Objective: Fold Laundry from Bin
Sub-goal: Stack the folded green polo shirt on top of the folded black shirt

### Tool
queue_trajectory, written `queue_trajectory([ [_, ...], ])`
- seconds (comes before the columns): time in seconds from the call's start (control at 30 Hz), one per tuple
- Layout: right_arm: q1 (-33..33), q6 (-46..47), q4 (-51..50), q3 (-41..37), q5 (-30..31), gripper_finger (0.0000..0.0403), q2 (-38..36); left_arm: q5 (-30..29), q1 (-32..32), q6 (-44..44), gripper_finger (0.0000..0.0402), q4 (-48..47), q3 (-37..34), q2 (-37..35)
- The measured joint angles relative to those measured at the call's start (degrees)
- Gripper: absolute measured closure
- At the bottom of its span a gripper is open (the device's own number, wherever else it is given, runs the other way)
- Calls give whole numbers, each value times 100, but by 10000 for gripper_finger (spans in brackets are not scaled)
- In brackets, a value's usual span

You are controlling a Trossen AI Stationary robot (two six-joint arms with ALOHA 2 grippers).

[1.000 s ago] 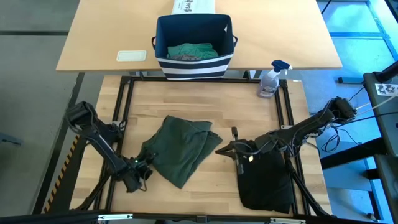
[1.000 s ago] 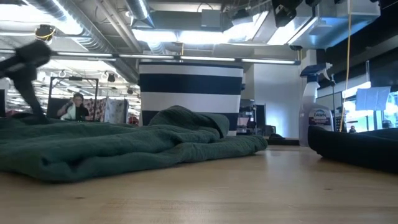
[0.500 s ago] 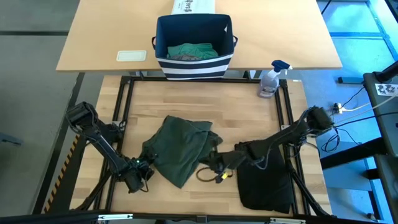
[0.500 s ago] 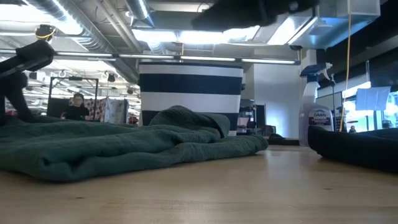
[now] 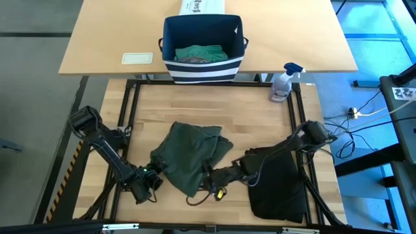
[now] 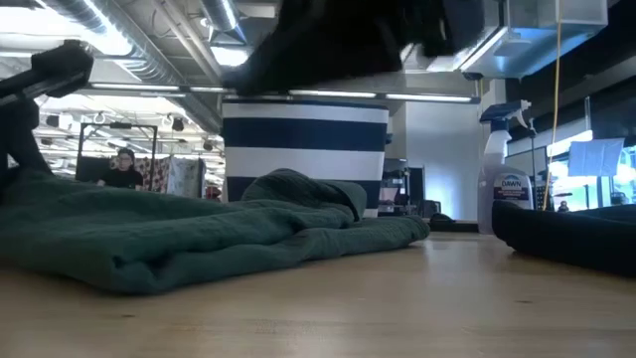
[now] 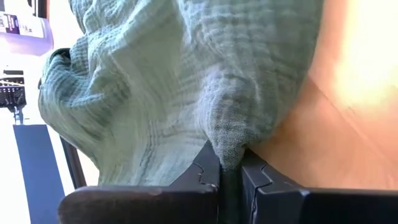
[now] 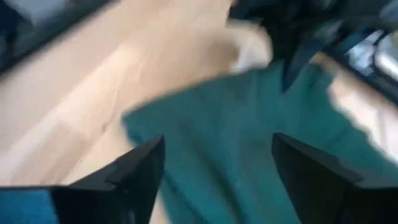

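Since one second ago, the right gripper (image 5: 203, 188) is no longer high up near the black garment (image 5: 278, 182) at the right of the table; its arm is now reaching across to the left, and the gripper is sitting at the near right edge of the dark green garment (image 5: 188, 156). Its fingers (image 8: 134, 165) were together before and are now standing wide apart, with green cloth showing between them in the right wrist view, not clamped. The left gripper (image 5: 151, 182) was open earlier and is now closed on the near left corner of the dark green garment; in the left wrist view a small fold of the green cloth (image 7: 227, 146) is being pinched between the two dark fingers (image 7: 202, 174).

The dark green garment is lying crumpled in the middle of the wooden table (image 5: 260, 123), between the two grippers. The black garment is lying folded at the near right side, close to the green one. The bin (image 5: 203, 49) is standing at the far side, on the other light table (image 5: 292, 39), and it is holding teal-green and grey laundry (image 5: 200, 53). A spray bottle (image 5: 283, 83) is standing at the far right corner of the wooden table. A white card (image 5: 137, 58) is lying left of the bin.
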Motion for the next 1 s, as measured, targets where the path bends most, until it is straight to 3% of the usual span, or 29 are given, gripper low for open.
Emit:
queue_trajectory([
  [0.2,225,-490,-208,228,300,73,506,2,15,-26,397,-26,123,-10],
  [0.53,540,-1247,-645,252,1386,71,892,238,196,-504,397,37,130,-117],
  [0.67,558,-1480,-383,263,1800,71,1107,334,311,-615,397,148,132,-265],
  [1.0,578,-1723,-231,290,2382,71,1403,352,467,-625,397,338,132,-770],
])
